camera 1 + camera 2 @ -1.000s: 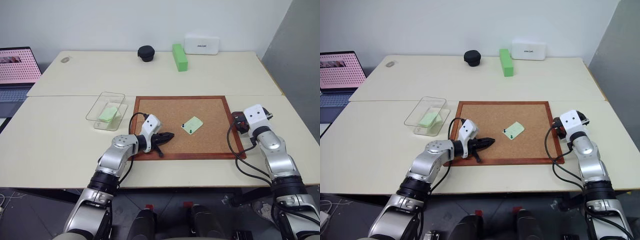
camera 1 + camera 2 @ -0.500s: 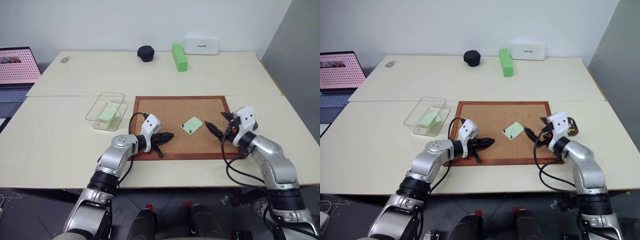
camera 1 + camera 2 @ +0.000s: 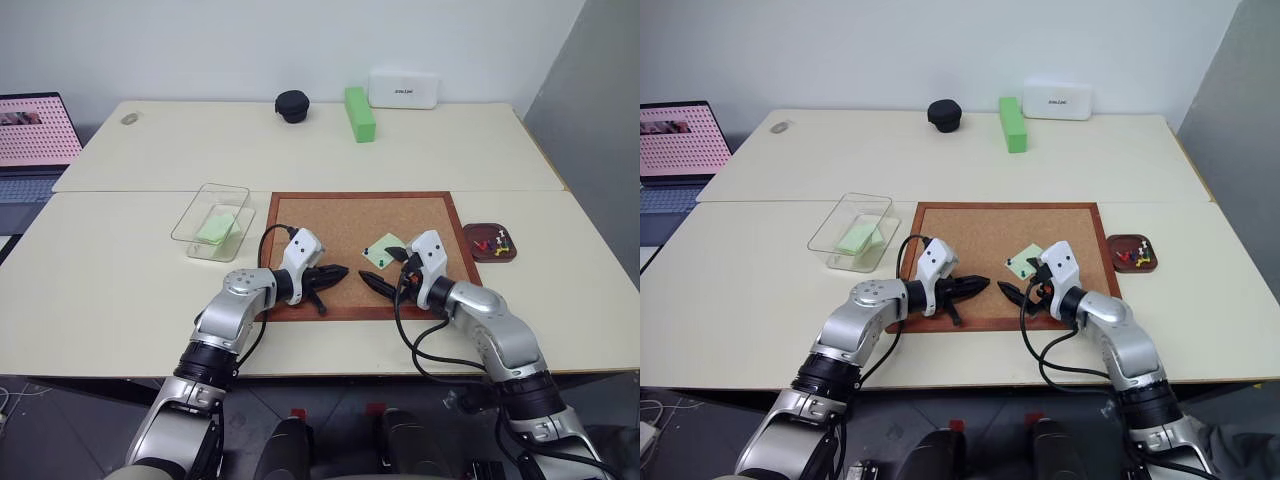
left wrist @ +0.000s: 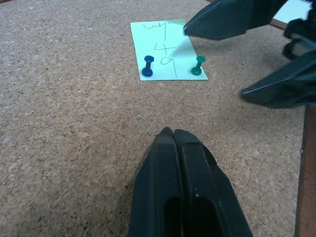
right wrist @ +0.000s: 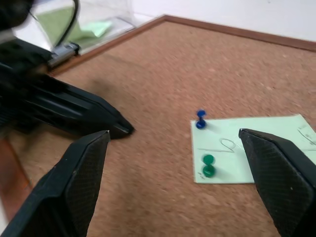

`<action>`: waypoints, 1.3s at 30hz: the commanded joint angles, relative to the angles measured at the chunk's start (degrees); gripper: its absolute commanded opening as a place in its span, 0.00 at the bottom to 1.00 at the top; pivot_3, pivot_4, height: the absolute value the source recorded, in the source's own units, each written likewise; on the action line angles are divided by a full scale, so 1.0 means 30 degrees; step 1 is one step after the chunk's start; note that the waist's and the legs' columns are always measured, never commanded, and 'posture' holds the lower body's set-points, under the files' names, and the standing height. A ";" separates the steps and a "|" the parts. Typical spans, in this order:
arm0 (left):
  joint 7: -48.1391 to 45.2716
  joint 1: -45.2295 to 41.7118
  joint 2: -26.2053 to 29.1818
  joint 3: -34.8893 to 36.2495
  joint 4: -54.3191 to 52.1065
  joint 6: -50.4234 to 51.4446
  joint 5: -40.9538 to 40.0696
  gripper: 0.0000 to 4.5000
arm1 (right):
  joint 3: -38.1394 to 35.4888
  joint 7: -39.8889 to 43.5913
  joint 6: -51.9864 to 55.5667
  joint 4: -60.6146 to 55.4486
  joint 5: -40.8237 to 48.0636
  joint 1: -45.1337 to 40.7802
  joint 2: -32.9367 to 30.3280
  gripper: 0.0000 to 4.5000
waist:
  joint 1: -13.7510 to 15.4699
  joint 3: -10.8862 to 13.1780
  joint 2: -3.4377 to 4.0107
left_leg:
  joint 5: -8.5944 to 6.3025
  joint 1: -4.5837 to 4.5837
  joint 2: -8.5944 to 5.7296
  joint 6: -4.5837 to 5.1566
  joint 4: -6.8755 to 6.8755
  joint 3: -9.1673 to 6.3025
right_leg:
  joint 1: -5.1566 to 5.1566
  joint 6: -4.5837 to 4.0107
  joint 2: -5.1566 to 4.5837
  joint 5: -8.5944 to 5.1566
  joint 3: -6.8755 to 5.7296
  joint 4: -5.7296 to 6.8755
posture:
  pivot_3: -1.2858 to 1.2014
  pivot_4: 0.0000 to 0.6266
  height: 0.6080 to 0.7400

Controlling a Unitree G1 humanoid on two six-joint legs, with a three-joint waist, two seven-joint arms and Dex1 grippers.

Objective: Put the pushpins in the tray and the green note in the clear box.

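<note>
The thin pale-green square paper note (image 4: pixel 167 49) lies flat on the grainy corkboard (image 3: pixel 330 220), held by one blue pin (image 4: pixel 147 66) and one green plastic pushpin (image 4: pixel 198 66). The right gripper (image 3: pixel 385 270) stands wide open just beside it; the left gripper (image 3: pixel 338 271) is closed and empty. The small reddish-brown tray (image 3: pixel 490 243) and the clear plastic box (image 3: pixel 212 221) sit on opposite sides of the board.

Office or lab — plain white wall, cream tables (image 3: pixel 120 300), open laptop (image 3: pixel 35 140) at edge.

Rough corkboard (image 4: pixel 74 128), paper green note (image 4: pixel 165 49), glossy tray (image 3: pixel 490 243).
</note>
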 commanded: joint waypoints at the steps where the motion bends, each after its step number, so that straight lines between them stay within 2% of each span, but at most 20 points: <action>1: -0.0030 0.0523 0.0177 -0.0463 0.0019 0.0645 0.0332 0.00 | -0.0198 -0.0270 -0.0534 0.0664 -0.0458 -0.0791 0.0256 0.99 | -0.0003 0.0000 0.0000 | 0.0000 0.0001 0.0000 0.0000 0.0000 0.0000 | -0.0001 0.0000 0.0000 0.0000 0.0000 0.0000 | 0.52 0.24 1.00; 4: 0.0002 0.0546 0.0172 -0.0447 -0.0020 0.0691 0.0325 0.00 | -0.0287 -0.0488 -0.0482 0.1141 -0.0700 -0.1064 0.0367 0.99 | -0.0007 0.0000 0.0000 | 0.0000 0.0001 0.0000 0.0000 -0.0001 0.0001 | -0.0002 0.0000 0.0000 0.0000 0.0001 0.0000 | 0.52 0.24 1.00; 6: 0.0027 0.0553 0.0162 -0.0423 -0.0050 0.0743 0.0309 0.00 | -0.0264 -0.0520 -0.0551 0.1492 -0.0901 -0.1200 0.0421 0.91 | -0.0009 0.0000 0.0000 | 0.0000 0.0000 0.0000 0.0000 -0.0001 0.0001 | -0.0002 0.0000 0.0000 0.0000 0.0001 0.0000 | 0.52 0.24 1.00; 7: 0.0035 0.0544 0.0158 -0.0412 -0.0042 0.0743 0.0311 0.00 | -0.0238 -0.0531 -0.0598 0.1613 -0.0966 -0.1243 0.0449 0.90 | -0.0008 0.0000 0.0000 | 0.0000 0.0000 0.0000 0.0000 -0.0001 0.0002 | -0.0002 0.0001 0.0000 0.0000 0.0002 0.0000 | 0.52 0.24 1.00; 14: 0.0069 0.0331 0.0093 -0.0374 0.0149 0.0730 0.0321 0.00 | -0.0108 -0.0315 -0.0868 0.1954 -0.1246 -0.1393 0.0521 0.57 | -0.0016 0.0000 0.0001 | 0.0000 0.0001 0.0000 0.0000 -0.0001 0.0002 | -0.0002 0.0001 0.0000 0.0000 0.0001 0.0000 | 0.52 0.24 1.00; 16: 0.0077 0.0320 0.0074 -0.0368 0.0163 0.0731 0.0313 0.00 | -0.0142 -0.0274 -0.0894 0.1978 -0.1301 -0.1402 0.0564 0.51 | -0.0016 0.0000 0.0000 | 0.0000 0.0001 0.0000 0.0000 -0.0001 0.0002 | -0.0002 0.0001 0.0000 0.0001 0.0001 0.0000 | 0.52 0.24 1.00; 23: 0.0064 0.0416 0.0216 -0.0268 0.0129 0.0764 0.0299 0.00 | -0.0228 -0.0166 -0.0696 0.1805 -0.1312 -0.1436 0.0673 0.14 | -0.0017 0.0000 0.0001 | 0.0000 0.0001 0.0000 0.0000 -0.0001 0.0001 | -0.0002 0.0002 0.0000 0.0001 0.0001 0.0001 | 0.52 0.24 1.00; 26: 0.0092 0.0418 0.0249 -0.0225 0.0155 0.0776 0.0311 0.00 | -0.0258 -0.0159 -0.0671 0.1841 -0.1336 -0.1444 0.0708 0.01 | -0.0017 0.0000 0.0001 | 0.0000 0.0001 0.0000 0.0000 -0.0001 0.0001 | -0.0002 0.0002 0.0000 0.0001 0.0001 0.0001 | 0.52 0.24 1.00; 33: 0.0226 0.0362 0.0106 -0.0198 0.0091 0.0875 0.0256 0.00 | -0.0470 -0.0091 -0.0710 0.1730 -0.1233 -0.1541 0.0645 0.00 | -0.0020 0.0000 0.0000 | 0.0000 0.0002 0.0001 0.0000 -0.0001 0.0001 | -0.0002 0.0001 0.0001 0.0000 0.0001 0.0001 | 0.52 0.24 1.00; 39: 0.0235 0.0420 0.0157 -0.0157 0.0144 0.0873 0.0227 0.00 | -0.1130 -0.0128 -0.0599 0.0113 -0.0329 -0.1609 0.0878 0.00 | -0.0017 0.0002 0.0000 | 0.0000 -0.0001 0.0000 0.0000 -0.0001 0.0001 | -0.0002 0.0002 0.0000 0.0002 0.0002 0.0002 | 0.52 0.24 1.00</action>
